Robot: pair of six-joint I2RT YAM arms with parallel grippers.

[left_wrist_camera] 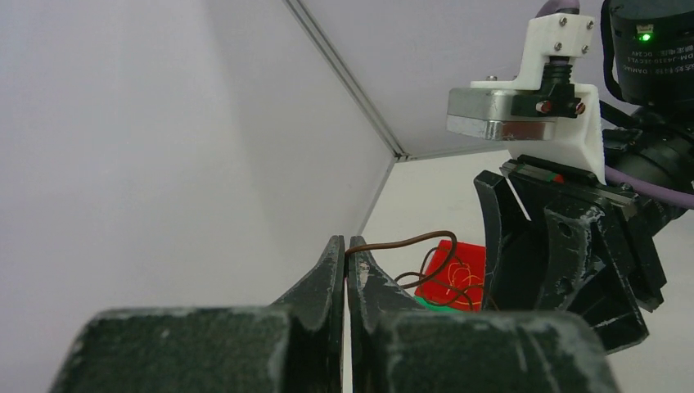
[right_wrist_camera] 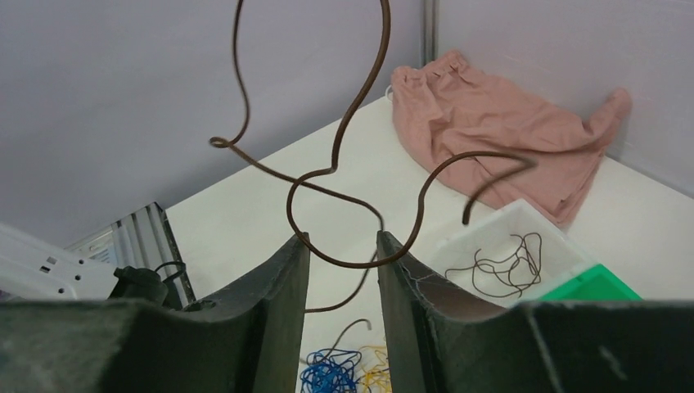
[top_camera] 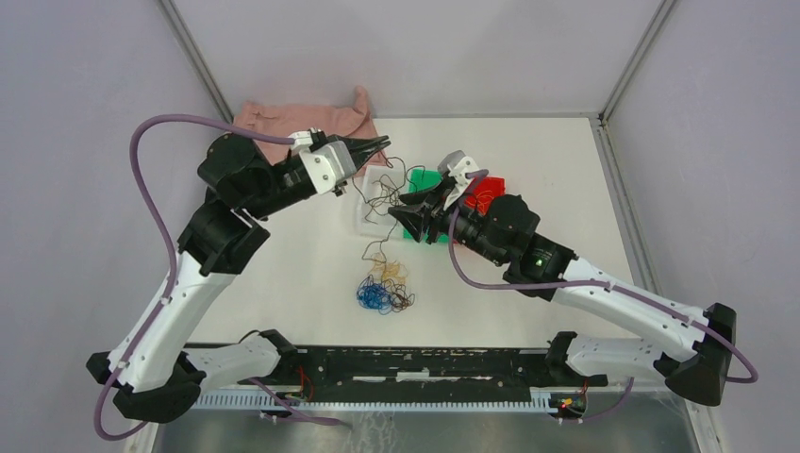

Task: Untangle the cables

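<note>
Left wrist view: the left gripper (left_wrist_camera: pixel 345 246) is pressed together on a brown cable (left_wrist_camera: pixel 401 240), which is held raised. The right gripper (right_wrist_camera: pixel 340 241) is spread, with a loop of that cable hung between its jaws. Both arms are bent inward, their grippers brought close near a white bin (right_wrist_camera: pixel 483 223). Nearer the bases, blue and yellow cables (top_camera: pixel 382 291) are heaped on the surface (top_camera: pixel 283 274). Print on the motor label (left_wrist_camera: pixel 655 61) is too small to be read.
</note>
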